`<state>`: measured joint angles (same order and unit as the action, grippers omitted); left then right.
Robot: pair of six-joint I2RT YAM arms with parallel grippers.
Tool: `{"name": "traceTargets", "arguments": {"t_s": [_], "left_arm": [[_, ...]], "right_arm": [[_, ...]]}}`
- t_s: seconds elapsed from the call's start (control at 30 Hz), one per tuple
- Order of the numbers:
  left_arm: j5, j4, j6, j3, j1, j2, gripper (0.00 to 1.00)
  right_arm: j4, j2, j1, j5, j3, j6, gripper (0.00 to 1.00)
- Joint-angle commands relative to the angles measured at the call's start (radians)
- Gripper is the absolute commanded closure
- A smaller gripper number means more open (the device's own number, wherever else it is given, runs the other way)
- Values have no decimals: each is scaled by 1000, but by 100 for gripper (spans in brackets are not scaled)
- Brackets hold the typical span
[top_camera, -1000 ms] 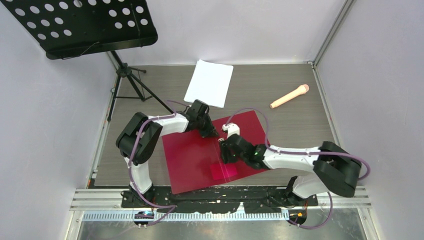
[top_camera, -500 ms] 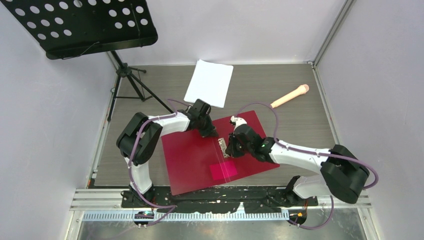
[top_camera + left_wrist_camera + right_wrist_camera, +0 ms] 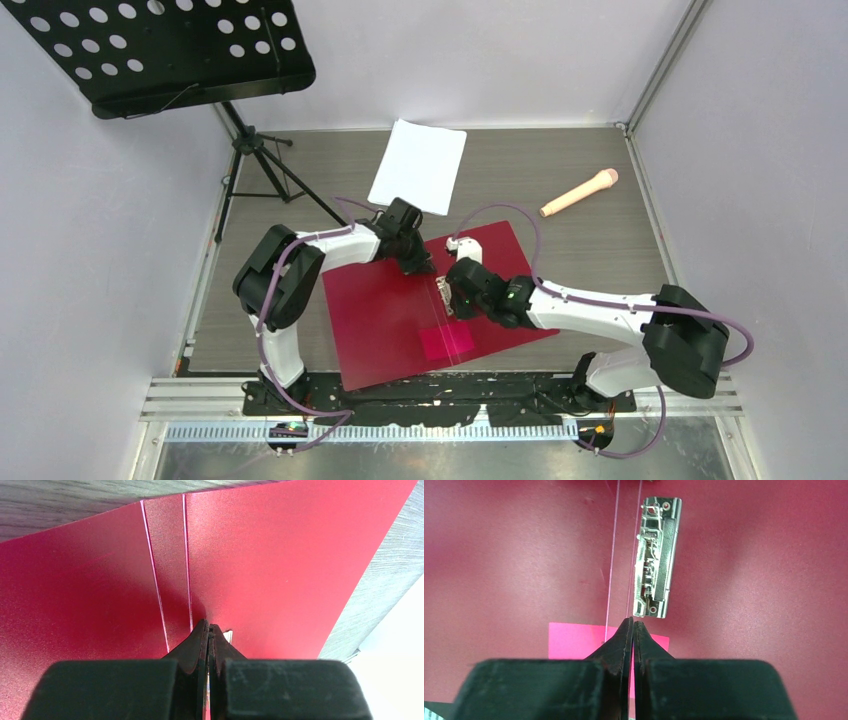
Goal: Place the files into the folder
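The dark-red folder point(image 3: 380, 320) lies open and flat on the table, with its metal spine clip point(image 3: 656, 555) and a pink patch point(image 3: 574, 640) showing inside. The files point(image 3: 418, 166), a white paper stack, rest on the table beyond the folder, apart from it. My left gripper point(image 3: 422, 268) is shut, its tips point(image 3: 207, 625) down at the far end of the folder's spine fold with nothing between them. My right gripper point(image 3: 455, 300) is shut and empty, its tips point(image 3: 633, 621) just short of the clip's near end, over the pink patch point(image 3: 445, 341).
A black perforated music stand point(image 3: 170, 50) on a tripod point(image 3: 262, 160) stands at the back left. A beige microphone point(image 3: 580, 192) lies at the back right. Grey walls close in the table on three sides.
My right gripper has closed its jaws by the clip. The left arm, the folder and the files have not moved.
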<state>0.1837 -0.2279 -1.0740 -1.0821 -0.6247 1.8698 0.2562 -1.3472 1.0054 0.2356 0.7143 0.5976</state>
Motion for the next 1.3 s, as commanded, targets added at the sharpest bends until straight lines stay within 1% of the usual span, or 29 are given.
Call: {"name": "traceTargets", "arguments": {"t_s": [0.0, 0.1, 0.3, 0.43, 0.6, 0.73, 0.97, 1.27], "left_arm": [[-107, -144, 33, 19, 2, 43, 100], [-108, -145, 32, 17, 3, 45, 100], [-104, -138, 30, 23, 3, 50, 100], [-104, -138, 30, 21, 3, 50, 100], [-102, -137, 32, 18, 2, 54, 100], [-95, -134, 32, 16, 2, 61, 100], [-95, -135, 34, 13, 3, 67, 100], [-92, -144, 40, 3, 2, 77, 100]], "right_arm": [[64, -9, 61, 151, 79, -6, 95], [95, -72, 91, 214, 104, 1, 95], [77, -149, 130, 260, 126, -10, 95], [97, -200, 152, 301, 164, -15, 95], [96, -220, 169, 322, 188, -20, 92], [127, -255, 174, 349, 211, -23, 92], [127, -299, 177, 337, 208, -22, 88], [152, -336, 186, 365, 204, -5, 89]]}}
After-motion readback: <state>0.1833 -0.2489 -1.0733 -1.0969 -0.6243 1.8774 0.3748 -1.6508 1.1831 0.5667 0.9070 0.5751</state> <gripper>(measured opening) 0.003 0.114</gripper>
